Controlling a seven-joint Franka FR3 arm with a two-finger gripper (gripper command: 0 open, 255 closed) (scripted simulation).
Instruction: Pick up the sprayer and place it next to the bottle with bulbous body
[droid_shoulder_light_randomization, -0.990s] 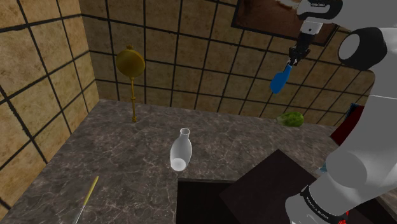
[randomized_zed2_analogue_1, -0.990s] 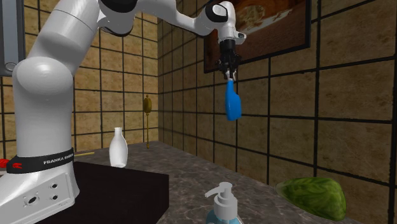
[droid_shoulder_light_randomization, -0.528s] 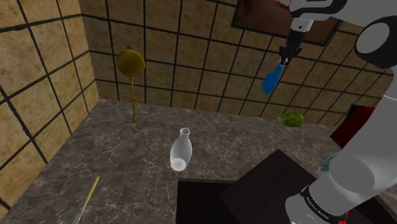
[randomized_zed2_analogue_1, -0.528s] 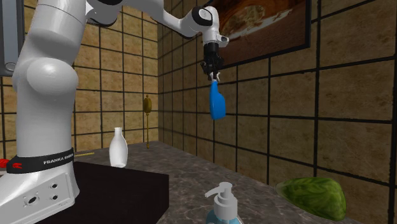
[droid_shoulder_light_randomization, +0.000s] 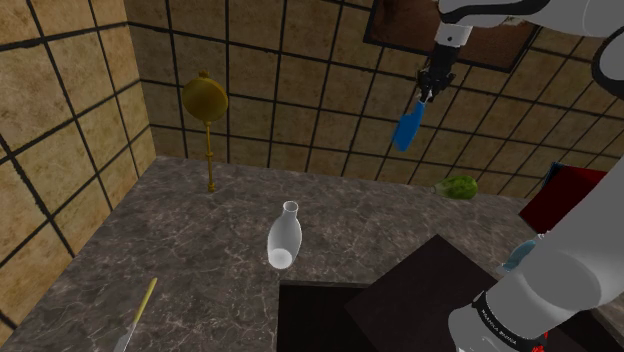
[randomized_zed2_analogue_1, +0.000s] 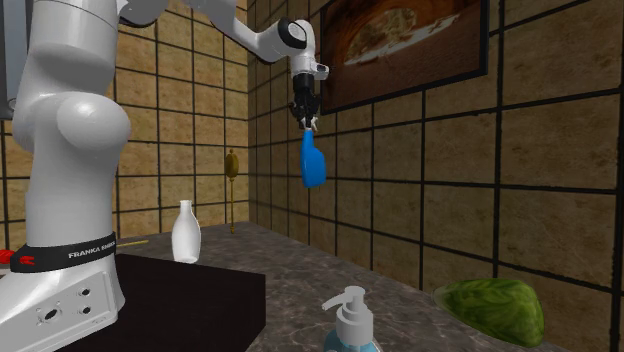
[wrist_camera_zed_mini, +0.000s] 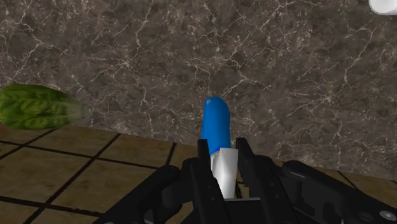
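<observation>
Hanging high over the dark marbled counter (droid_shoulder_light_randomization: 200, 230) and close to the brown tiled wall (droid_shoulder_light_randomization: 300, 70), your white arm (randomized_zed2_analogue_1: 75, 130) reaches out from its stand (randomized_zed2_analogue_1: 190, 295) with the load well clear of everything below.

The bottle with bulbous body (droid_shoulder_light_randomization: 284, 237), pale and narrow-necked, stands upright on the counter near the stand's corner. That is your target, well apart from the load in the shoulder view. A green leafy vegetable (droid_shoulder_light_randomization: 460, 186) lies by the wall, and a pump dispenser (randomized_zed2_analogue_1: 350, 315) sits in the near foreground of the second exterior view.

The sprayer (droid_shoulder_light_randomization: 406, 130) dangles in the air in front of the wall, blue body downward and a little tilted. The gripper (wrist_camera_zed_mini: 222, 149) has its two black fingers closed almost together on the sprayer's white neck, as the wrist view shows, with the blue body pointing away from the hand.

Treat it as a light, rigid piece, probably smooth-skinned plastic. The hold at the narrow top lets the body swing, so you should expect it to hang off-vertical when it meets the counter. Set it down gently beside the bottle. That tall, narrow vessel looks easy to knock over.
</observation>
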